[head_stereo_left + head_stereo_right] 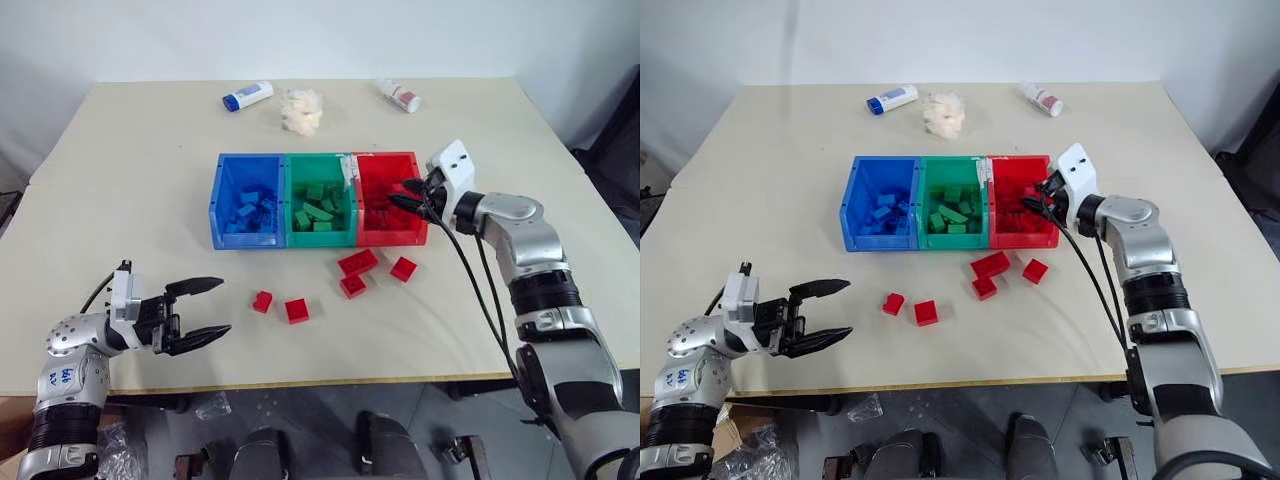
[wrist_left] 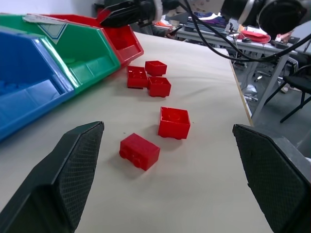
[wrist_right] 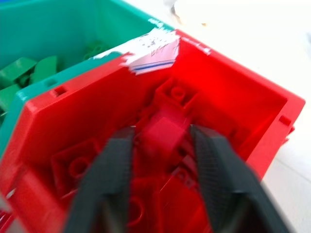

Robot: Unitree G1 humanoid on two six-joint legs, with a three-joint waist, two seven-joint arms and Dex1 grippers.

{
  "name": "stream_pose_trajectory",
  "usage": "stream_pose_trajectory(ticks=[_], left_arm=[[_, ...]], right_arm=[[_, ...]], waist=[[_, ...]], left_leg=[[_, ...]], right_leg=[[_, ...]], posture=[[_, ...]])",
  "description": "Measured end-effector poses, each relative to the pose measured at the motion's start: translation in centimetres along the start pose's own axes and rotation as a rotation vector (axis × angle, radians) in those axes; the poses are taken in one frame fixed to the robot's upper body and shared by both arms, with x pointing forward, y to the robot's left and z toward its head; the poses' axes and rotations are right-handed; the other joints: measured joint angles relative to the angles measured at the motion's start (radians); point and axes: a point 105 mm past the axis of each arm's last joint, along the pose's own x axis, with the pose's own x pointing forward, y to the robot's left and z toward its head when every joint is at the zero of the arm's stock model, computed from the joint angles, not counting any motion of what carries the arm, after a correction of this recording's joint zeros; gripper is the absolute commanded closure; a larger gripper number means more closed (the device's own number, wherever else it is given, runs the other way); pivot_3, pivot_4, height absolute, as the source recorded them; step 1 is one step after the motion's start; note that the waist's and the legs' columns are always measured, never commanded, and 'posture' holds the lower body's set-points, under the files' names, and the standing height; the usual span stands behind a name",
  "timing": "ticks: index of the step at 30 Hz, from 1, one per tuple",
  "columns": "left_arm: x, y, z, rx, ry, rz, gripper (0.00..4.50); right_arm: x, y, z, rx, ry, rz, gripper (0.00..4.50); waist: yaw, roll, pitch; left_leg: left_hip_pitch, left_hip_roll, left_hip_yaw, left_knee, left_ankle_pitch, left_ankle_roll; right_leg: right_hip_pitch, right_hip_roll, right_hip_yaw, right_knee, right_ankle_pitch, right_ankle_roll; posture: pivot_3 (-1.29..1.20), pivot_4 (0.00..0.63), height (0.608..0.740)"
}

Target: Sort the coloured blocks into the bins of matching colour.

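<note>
Beige desk (image 1: 130,180), plain matte top, with loads of open room on the left half and along the far edge, so nothing blocks movement there. Smack in the middle sit the three bins in a row, touching: blue bin (image 1: 222,200) at 9 o'clock of the green bin (image 1: 319,165), red bin (image 1: 385,238) at 3 o'clock, each already holding blocks of its own colour. Five red blocks are loose on the desk toward the near edge: a cluster of three (image 1: 358,262) just in front of the red bin at its 6 o'clock, and two more, a small one (image 1: 262,301) and a square one (image 1: 297,310), further toward 7 o'clock, well apart from the bins. The right gripper (image 1: 407,193) hangs over the red bin's right rim, jaws partly apart; in the wrist view a blurry red block (image 3: 164,130) sits right between them above the pile, and I can't tell if they're pinching it or it's loose. The left gripper (image 1: 205,310) hovers low at the near-left corner, jaws spread wide and empty, pointing toward the two stray reds. At the far edge there's a white tube with a blue cap (image 1: 246,96), a pale fluffy wad (image 1: 302,109) and a white bottle with a red-and-white label (image 1: 400,95). White wall behind, and the wrist view shows cluttered office tables past the right edge.
</note>
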Motion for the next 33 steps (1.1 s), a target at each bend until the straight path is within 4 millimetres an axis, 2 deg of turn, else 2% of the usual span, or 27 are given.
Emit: stream_pose_trajectory(ticks=[4,8,12,15,16,18,23,27,33], left_arm=[[-0.1,0.2,-0.1,-0.005,-0.003,0.004,0.0],[-0.1,0.1,0.0,0.002,-0.006,-0.012,0.0],[0.0,0.3,0.1,0.01,-0.004,-0.032,0.0],[-0.2,0.8,-0.1,0.016,0.002,-0.016,0.0],[-0.4,1.0,-0.2,0.016,0.003,-0.004,0.0],[-0.5,1.2,-0.4,0.01,0.007,0.006,0.0],[-0.4,1.7,-0.4,0.018,0.007,0.01,0.0],[-0.3,2.0,-0.3,0.02,0.005,0.012,0.0],[-0.3,2.1,-0.5,0.008,0.005,0.017,0.0]], right_arm=[[0.0,0.0,0.5,-0.012,-0.016,0.012,0.08],[-0.8,0.3,0.1,-0.02,-0.008,0.039,0.03],[-3.5,1.6,-1.2,-0.045,0.018,0.119,0.03],[-6.8,3.2,-2.7,-0.07,0.046,0.206,0.03],[-8.6,3.9,-3.8,-0.065,0.084,0.244,0.03],[-10.2,4.4,-4.7,-0.047,0.113,0.262,0.03],[-15.5,4.3,-6.6,-0.004,0.189,0.219,0.03],[-18.6,4.1,-7.8,0.042,0.243,0.168,0.03],[-18.3,4.2,-7.0,0.033,0.231,0.161,0.03]], waist=[[-0.005,0.0,0.0],[-0.008,0.0,0.0],[-0.002,0.0,0.0],[0.009,0.0,0.0],[0.013,0.0,0.0],[0.012,0.0,0.0],[0.012,0.0,0.0],[0.011,0.0,0.0],[0.011,0.0,0.0]], left_leg=[[0.0,0.0,0.0,0.0,0.0,0.0],[0.0,0.0,0.0,0.0,0.0,0.0],[0.0,0.0,0.0,0.0,0.0,0.0],[0.0,0.0,-0.001,0.0,0.0,0.0],[0.0,0.0,-0.001,0.0,0.0,0.0],[0.0,0.0,0.0,0.001,0.0,0.0],[0.001,0.0,-0.001,0.001,0.0,0.0],[0.002,0.0,-0.001,0.001,0.0,0.0],[0.002,0.0,-0.001,0.001,0.0,0.0]], right_leg=[[0.0,0.0,0.0,0.0,0.0,0.0],[0.0,0.0,0.0,0.0,0.0,0.0],[0.0,0.0,0.0,-0.001,0.0,0.0],[0.001,0.0,0.0,-0.001,0.0,0.0],[0.001,0.0,0.0,-0.001,0.0,0.0],[0.001,0.0,0.0,-0.002,0.001,0.001],[0.002,0.0,0.0,-0.001,0.001,0.001],[0.002,0.0,0.0,-0.001,0.001,0.001],[0.002,0.0,0.001,-0.001,0.001,0.001]], posture=[[0.0,0.15,0.74],[0.0,0.15,0.74],[0.0,0.15,0.74],[0.0,0.15,0.74],[0.0,0.15,0.74],[0.0,0.15,0.74],[0.0,0.15,0.74],[0.0,0.15,0.74],[0.0,0.15,0.74]])
